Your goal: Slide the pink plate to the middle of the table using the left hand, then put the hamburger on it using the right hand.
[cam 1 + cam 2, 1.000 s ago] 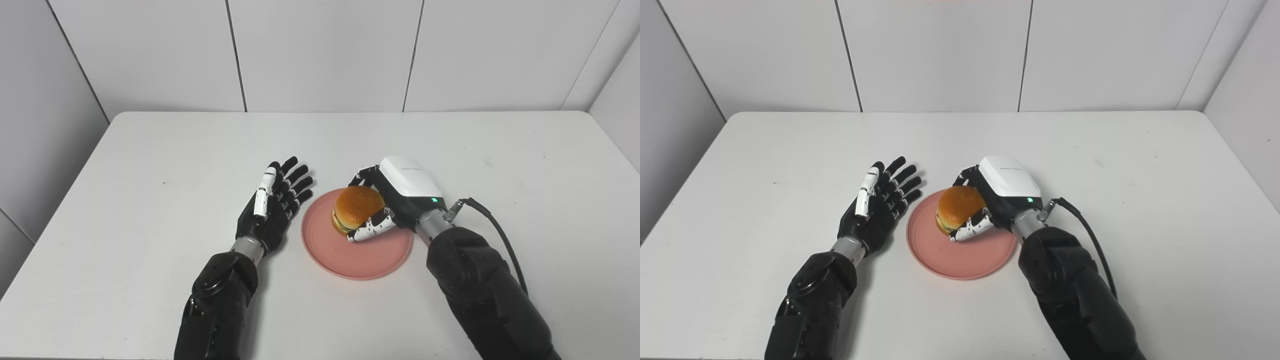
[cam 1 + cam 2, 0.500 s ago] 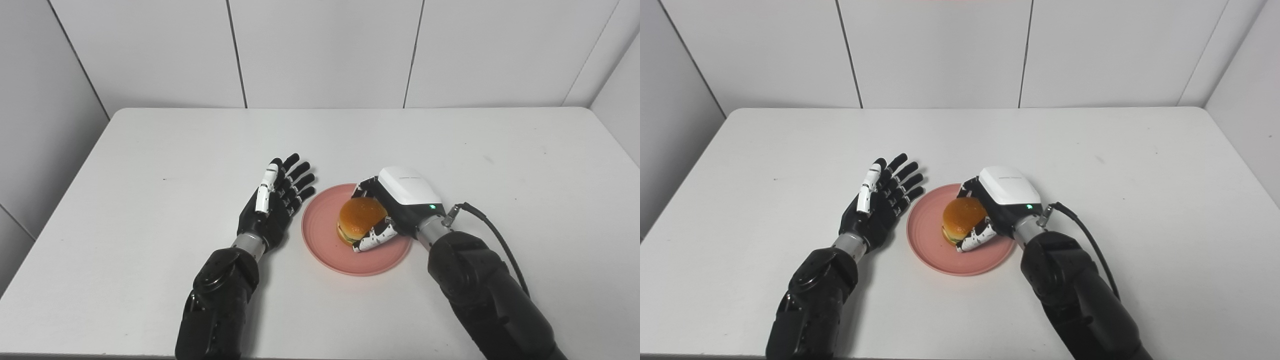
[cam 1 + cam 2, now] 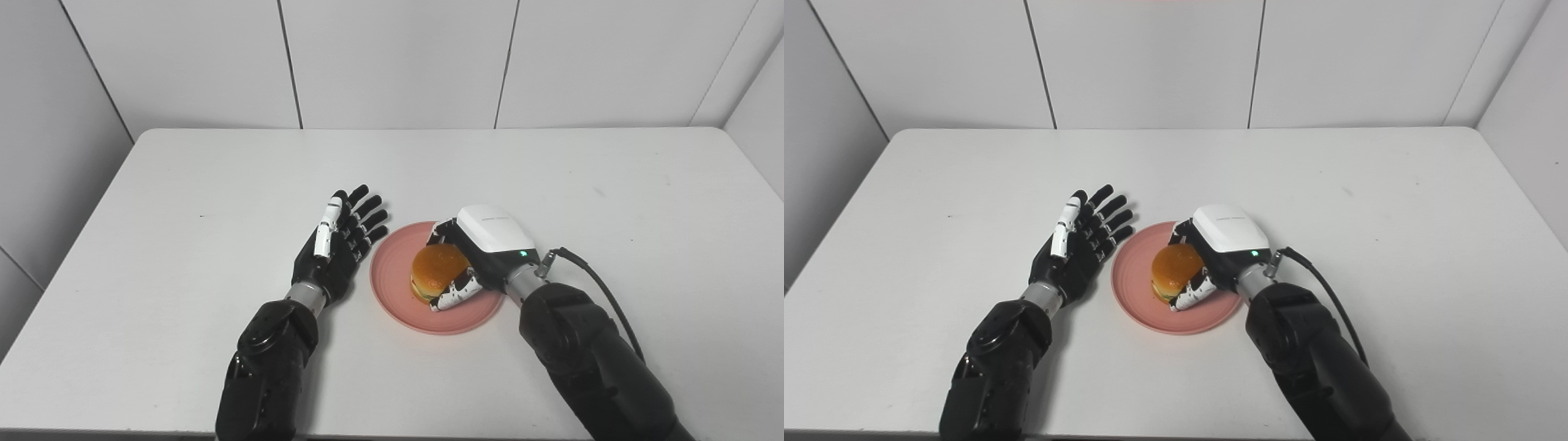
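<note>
Placing step: round orange-bun hamburger [image 3: 436,271] on shallow round pink plate [image 3: 392,288] mid white desk [image 3: 184,184], right robot hand [image 3: 474,260] clamped on it, left robot hand [image 3: 337,245] spread, empty beside rim; next, unclasp, withdraw.

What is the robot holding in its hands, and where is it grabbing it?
The right hand holds the hamburger by its sides, thumb in front and fingers behind, over the pink plate. The left hand is open and holds nothing.
</note>
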`<state>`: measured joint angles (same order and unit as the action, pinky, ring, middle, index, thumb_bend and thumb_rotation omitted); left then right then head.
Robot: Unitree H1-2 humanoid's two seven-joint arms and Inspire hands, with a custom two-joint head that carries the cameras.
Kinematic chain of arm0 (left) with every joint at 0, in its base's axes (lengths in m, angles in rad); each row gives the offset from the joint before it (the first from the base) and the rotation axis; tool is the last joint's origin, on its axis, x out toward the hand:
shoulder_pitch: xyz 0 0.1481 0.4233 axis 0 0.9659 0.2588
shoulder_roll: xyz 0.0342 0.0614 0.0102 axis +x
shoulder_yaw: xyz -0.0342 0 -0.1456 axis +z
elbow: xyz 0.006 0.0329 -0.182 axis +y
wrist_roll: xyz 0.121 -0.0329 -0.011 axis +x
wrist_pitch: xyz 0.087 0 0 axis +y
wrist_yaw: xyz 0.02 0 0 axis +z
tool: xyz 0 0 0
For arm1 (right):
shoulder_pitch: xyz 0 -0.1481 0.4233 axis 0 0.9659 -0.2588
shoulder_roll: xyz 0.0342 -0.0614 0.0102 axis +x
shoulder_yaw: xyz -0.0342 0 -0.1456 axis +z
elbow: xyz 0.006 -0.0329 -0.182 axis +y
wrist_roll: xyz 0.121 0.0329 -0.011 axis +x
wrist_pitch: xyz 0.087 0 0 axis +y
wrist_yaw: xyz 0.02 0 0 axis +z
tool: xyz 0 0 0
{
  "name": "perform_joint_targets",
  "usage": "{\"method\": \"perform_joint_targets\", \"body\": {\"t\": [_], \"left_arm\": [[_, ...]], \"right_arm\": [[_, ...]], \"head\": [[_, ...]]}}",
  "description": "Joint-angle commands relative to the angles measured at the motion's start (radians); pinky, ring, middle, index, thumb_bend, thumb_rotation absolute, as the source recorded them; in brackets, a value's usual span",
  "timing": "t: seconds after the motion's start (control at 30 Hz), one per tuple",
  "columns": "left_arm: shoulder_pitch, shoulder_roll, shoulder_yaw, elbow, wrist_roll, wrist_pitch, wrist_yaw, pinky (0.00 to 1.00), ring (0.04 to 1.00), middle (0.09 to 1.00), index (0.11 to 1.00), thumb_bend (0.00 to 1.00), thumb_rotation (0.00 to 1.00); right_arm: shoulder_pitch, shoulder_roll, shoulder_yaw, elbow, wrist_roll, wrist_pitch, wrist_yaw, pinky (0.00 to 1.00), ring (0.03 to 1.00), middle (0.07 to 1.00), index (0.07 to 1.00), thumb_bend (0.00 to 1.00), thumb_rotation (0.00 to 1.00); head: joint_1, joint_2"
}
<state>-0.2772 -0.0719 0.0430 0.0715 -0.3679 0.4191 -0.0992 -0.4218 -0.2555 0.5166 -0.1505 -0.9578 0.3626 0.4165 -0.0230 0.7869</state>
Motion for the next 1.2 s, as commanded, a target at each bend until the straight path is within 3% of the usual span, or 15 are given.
{"method": "perform_joint_targets", "body": {"t": [0.0, 0.1, 0.17, 0.33, 0.57, 0.73, 0.93, 1.0, 1.03, 1.1, 1.17], "left_arm": [[-0.017, -0.002, -0.005, -0.015, 0.01, 0.03, 0.01, 0.91, 0.893, 0.902, 0.904, 0.37, 1.0], [-0.017, -0.002, -0.007, -0.017, 0.013, 0.03, 0.012, 0.91, 0.894, 0.901, 0.904, 0.37, 1.0], [-0.017, -0.001, -0.007, -0.017, 0.014, 0.029, 0.011, 0.92, 0.904, 0.909, 0.907, 0.38, 1.0], [-0.018, 0.0, -0.007, -0.014, 0.012, 0.026, 0.009, 0.91, 0.904, 0.912, 0.91, 0.38, 1.0], [-0.018, 0.001, -0.007, -0.019, 0.01, 0.03, 0.008, 0.92, 0.902, 0.912, 0.912, 0.38, 1.0], [-0.015, 0.001, -0.006, -0.029, 0.007, 0.038, 0.01, 0.92, 0.898, 0.912, 0.917, 0.38, 1.0], [-0.014, 0.001, -0.002, -0.055, 0.009, 0.031, 0.014, 0.9, 0.905, 0.916, 0.919, 0.37, 1.0], [-0.012, 0.0, -0.003, -0.066, 0.022, 0.018, 0.022, 0.91, 0.908, 0.917, 0.911, 0.37, 1.0], [-0.01, -0.001, -0.003, -0.073, 0.032, 0.007, 0.028, 0.91, 0.909, 0.917, 0.91, 0.37, 1.0], [-0.002, 0.002, -0.011, -0.088, 0.07, -0.028, 0.041, 0.91, 0.912, 0.921, 0.912, 0.36, 1.0], [0.011, 0.009, -0.019, -0.109, 0.105, -0.055, 0.047, 0.92, 0.924, 0.932, 0.919, 0.37, 1.0]], "right_arm": [[-0.037, -0.009, -0.008, -0.031, -0.024, -0.023, 0.004, 0.46, 0.6, 0.734, 0.808, 0.72, 0.33], [-0.034, -0.005, -0.019, -0.035, -0.013, -0.03, 0.003, 0.54, 0.695, 0.818, 0.867, 0.76, 0.4], [-0.031, -0.003, -0.027, -0.038, -0.004, -0.035, -0.005, 0.62, 0.795, 0.917, 0.94, 0.84, 0.52], [-0.035, -0.005, -0.039, -0.049, 0.017, -0.038, 0.011, 0.78, 0.906, 0.987, 0.997, 0.93, 0.64], [-0.055, -0.021, -0.045, -0.082, 0.035, -0.023, 0.105, 0.85, 0.96, 1.0, 1.0, 1.0, 0.7], [-0.055, -0.028, -0.064, -0.102, 0.07, -0.041, 0.11, 0.86, 0.952, 1.0, 1.0, 1.0, 0.71], [-0.022, -0.021, -0.166, -0.153, 0.224, -0.099, 0.032, 0.87, 0.948, 0.996, 1.0, 1.0, 0.77], [0.0, -0.008, -0.206, -0.171, 0.265, -0.112, -0.011, 0.73, 0.901, 0.983, 1.0, 1.0, 0.77], [0.018, 0.004, -0.236, -0.185, 0.3, -0.12, -0.04, 0.71, 0.896, 0.981, 1.0, 1.0, 0.77], [0.057, 0.034, -0.301, -0.205, 0.362, -0.141, -0.113, 0.75, 0.909, 0.981, 1.0, 0.94, 0.76], [0.093, 0.062, -0.354, -0.199, 0.398, -0.159, -0.18, 0.78, 0.908, 0.965, 1.0, 0.9, 0.8]], "head": [[0.002, 0.002], [0.002, 0.002], [0.001, 0.002], [0.001, 0.002], [-0.002, 0.003], [-0.008, 0.004], [-0.006, 0.0], [-0.004, -0.002], [-0.004, -0.003], [-0.003, -0.005], [-0.001, -0.005]]}}
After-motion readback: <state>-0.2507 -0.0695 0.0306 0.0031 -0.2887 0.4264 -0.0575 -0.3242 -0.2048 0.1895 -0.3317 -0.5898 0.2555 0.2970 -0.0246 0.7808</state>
